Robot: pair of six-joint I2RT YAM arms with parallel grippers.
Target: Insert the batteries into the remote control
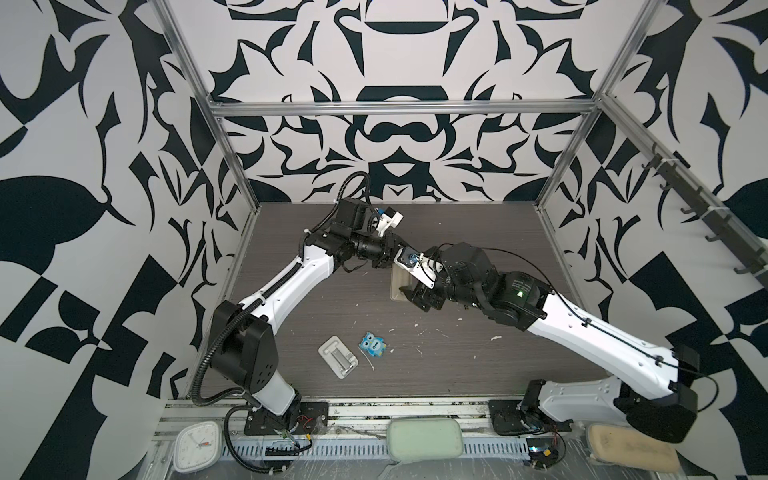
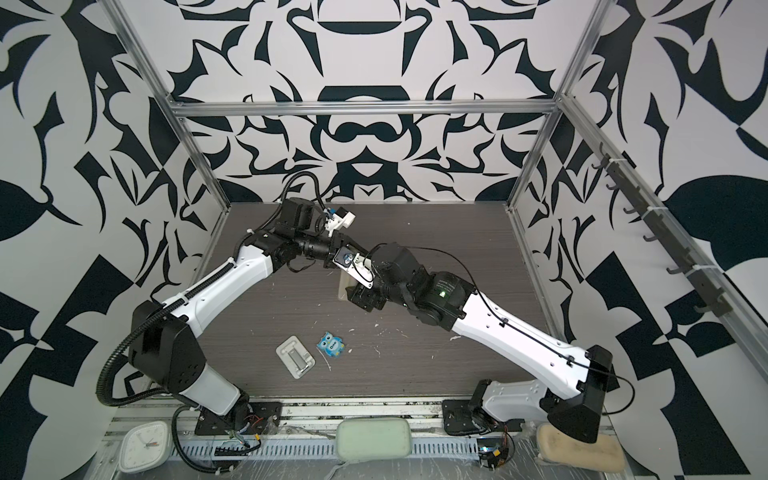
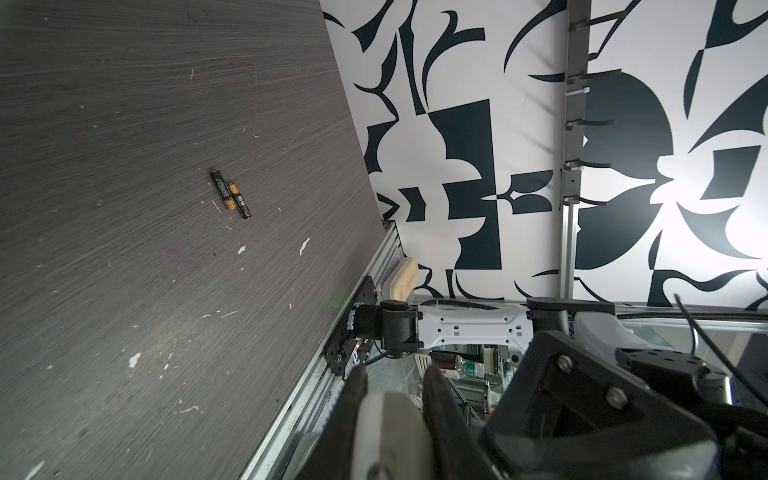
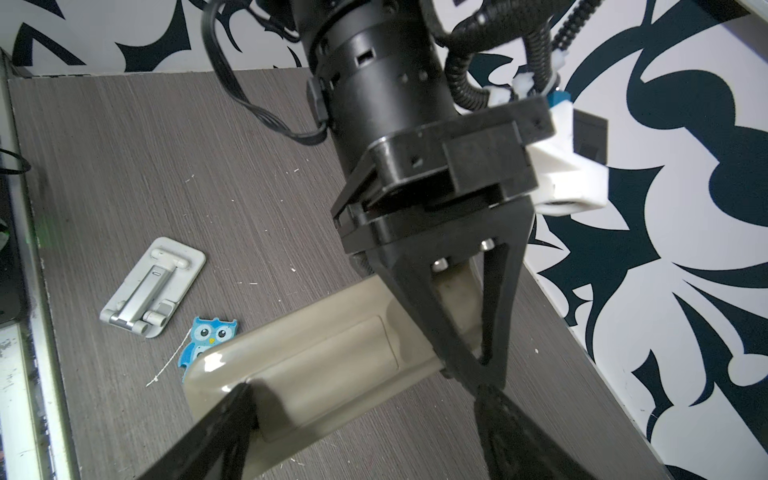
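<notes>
The remote control [image 4: 307, 365] hangs above the table with its plain beige back and battery cover showing. My left gripper [image 4: 469, 332] is shut on one end of it, and the same grip shows at the left gripper [image 3: 395, 378] in its own wrist view. My right gripper [image 4: 365, 415] is open wide at the other end, with one finger [image 4: 224, 428] touching the remote's edge. In both top views the remote [image 1: 398, 282] [image 2: 343, 286] sits mid-table between the two grippers. The two batteries [image 3: 230, 194] lie side by side on the table and appear only in the left wrist view.
A white tray with a metal piece [image 1: 338, 356] [image 4: 153, 286] and a blue owl-shaped item [image 1: 373, 344] [image 4: 208, 336] lie on the table towards the front. Patterned walls and aluminium rails enclose the table. A clock [image 1: 195, 446] and sponges sit beyond the front rail.
</notes>
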